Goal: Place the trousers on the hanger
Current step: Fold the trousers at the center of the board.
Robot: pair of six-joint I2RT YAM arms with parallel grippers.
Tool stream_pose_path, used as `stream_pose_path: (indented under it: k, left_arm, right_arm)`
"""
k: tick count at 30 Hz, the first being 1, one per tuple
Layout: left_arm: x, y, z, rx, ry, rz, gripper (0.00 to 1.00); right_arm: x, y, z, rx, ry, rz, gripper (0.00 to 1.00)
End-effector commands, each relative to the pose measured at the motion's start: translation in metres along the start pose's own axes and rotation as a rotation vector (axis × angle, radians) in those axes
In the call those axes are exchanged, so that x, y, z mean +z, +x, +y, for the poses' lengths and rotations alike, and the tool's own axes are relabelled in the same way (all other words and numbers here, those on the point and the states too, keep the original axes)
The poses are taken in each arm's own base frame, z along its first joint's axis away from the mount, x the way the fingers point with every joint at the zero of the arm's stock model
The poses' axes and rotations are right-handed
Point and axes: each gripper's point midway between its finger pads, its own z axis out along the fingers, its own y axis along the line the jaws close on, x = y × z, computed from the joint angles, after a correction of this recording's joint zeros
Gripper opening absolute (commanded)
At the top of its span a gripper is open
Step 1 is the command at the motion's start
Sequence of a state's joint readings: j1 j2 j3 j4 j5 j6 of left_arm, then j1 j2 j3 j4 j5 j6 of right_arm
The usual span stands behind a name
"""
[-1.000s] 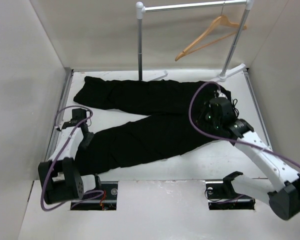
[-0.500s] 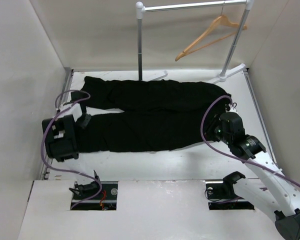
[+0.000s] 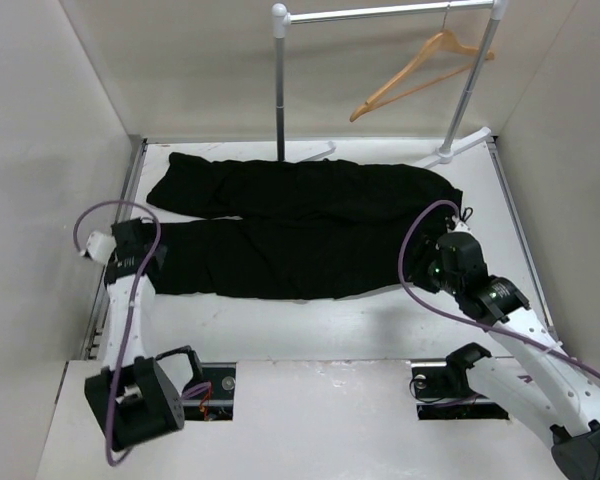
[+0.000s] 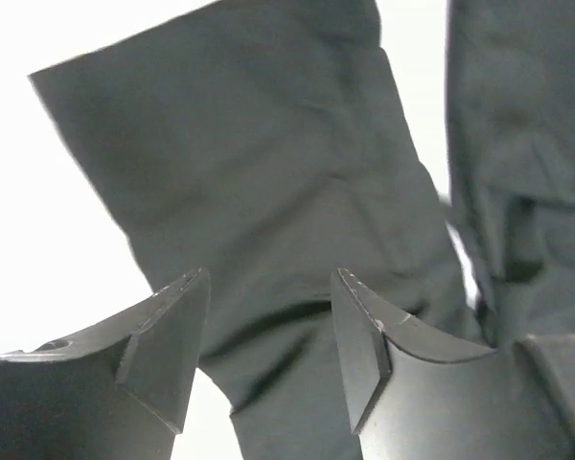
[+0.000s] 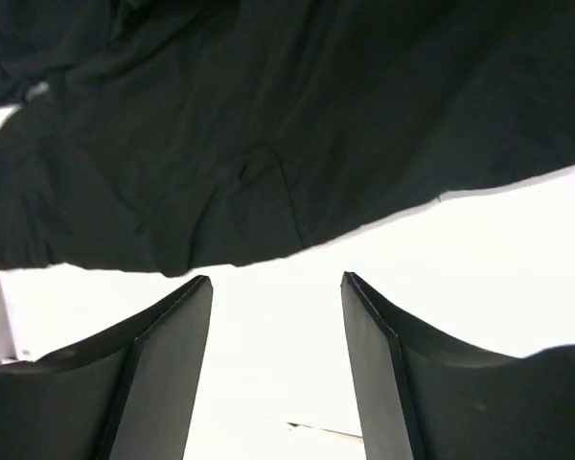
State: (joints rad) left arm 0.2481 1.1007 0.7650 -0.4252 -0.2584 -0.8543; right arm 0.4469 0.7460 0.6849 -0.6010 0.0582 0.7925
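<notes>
Across the worktop we see the trousers lying flat, waist toward the right; the hanger hangs on the rail behind. Our left claw gapes above the near leg's cuff; our right claw, also spread, hovers beside the waist edge.

Black trousers flat, legs leftward; wooden hanger on rail.

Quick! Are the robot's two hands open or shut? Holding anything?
Left gripper: open, holding nothing, over the trousers.
Right gripper: open, holding nothing, by the trousers' edge.
</notes>
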Motion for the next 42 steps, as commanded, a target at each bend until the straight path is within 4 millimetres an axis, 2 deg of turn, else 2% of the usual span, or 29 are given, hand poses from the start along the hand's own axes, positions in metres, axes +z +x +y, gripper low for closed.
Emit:
stream_pose_path:
  k: [1,4,5,6,8,10,12,13,16,20,25,30,33,35,37,39,42]
  left_arm:
    - [0.008,0.038,0.068,-0.041,-0.151,0.116,0.50]
    - [0.015,0.051,0.091,-0.123,-0.173,0.166,0.50]
    - [0.019,0.052,0.094,-0.141,-0.172,0.167,0.50]
    - [0.023,0.054,0.097,-0.151,-0.174,0.175,0.50]
    - [0.032,0.054,0.097,-0.165,-0.173,0.185,0.51]
    - [0.041,0.054,0.093,-0.165,-0.170,0.195,0.51]
    - [0.049,0.052,0.089,-0.159,-0.167,0.192,0.51]
    - [0.052,0.055,0.087,-0.154,-0.170,0.198,0.50]
    - [0.057,0.058,0.089,-0.154,-0.190,0.207,0.46]
    - [0.062,0.057,0.089,-0.149,-0.195,0.198,0.36]
    - [0.067,0.055,0.087,-0.152,-0.196,0.193,0.27]
    - [0.073,0.050,0.080,-0.150,-0.189,0.186,0.16]
    - [0.076,0.051,0.075,-0.146,-0.181,0.188,0.10]
    - [0.077,0.049,0.072,-0.146,-0.175,0.185,0.06]
    - [0.075,0.045,0.069,-0.147,-0.164,0.174,0.04]
    - [0.073,0.040,0.067,-0.145,-0.154,0.156,0.02]
    - [0.072,0.040,0.070,-0.143,-0.159,0.153,0.01]
  right_arm:
    - [-0.001,0.005,0.002,-0.041,-0.029,0.008,0.57]
    - [-0.002,0.010,-0.007,-0.031,-0.016,0.015,0.22]
    - [-0.002,0.010,-0.013,-0.021,0.005,0.014,0.16]
    - [-0.002,0.010,-0.021,-0.008,0.030,0.013,0.14]
    - [-0.001,0.010,-0.035,0.030,0.075,0.004,0.15]
    - [0.000,0.002,-0.046,0.088,0.118,-0.029,0.31]
    - [0.008,-0.002,-0.067,0.171,0.196,-0.056,0.48]
    - [0.012,-0.004,-0.079,0.209,0.234,-0.070,0.52]
    - [0.020,-0.018,-0.119,0.353,0.357,-0.139,0.56]
    - [0.024,-0.051,-0.155,0.509,0.438,-0.243,0.58]
    - [0.048,-0.075,-0.193,0.590,0.512,-0.276,0.55]
    - [0.080,-0.090,-0.196,0.593,0.447,-0.262,0.54]
    - [0.091,-0.084,-0.198,0.607,0.440,-0.232,0.51]
    - [0.094,-0.079,-0.198,0.613,0.440,-0.212,0.44]
    - [0.086,-0.075,-0.196,0.611,0.443,-0.213,0.39]
    - [0.073,-0.070,-0.191,0.600,0.443,-0.230,0.40]
    - [0.053,-0.067,-0.182,0.565,0.447,-0.283,0.53]
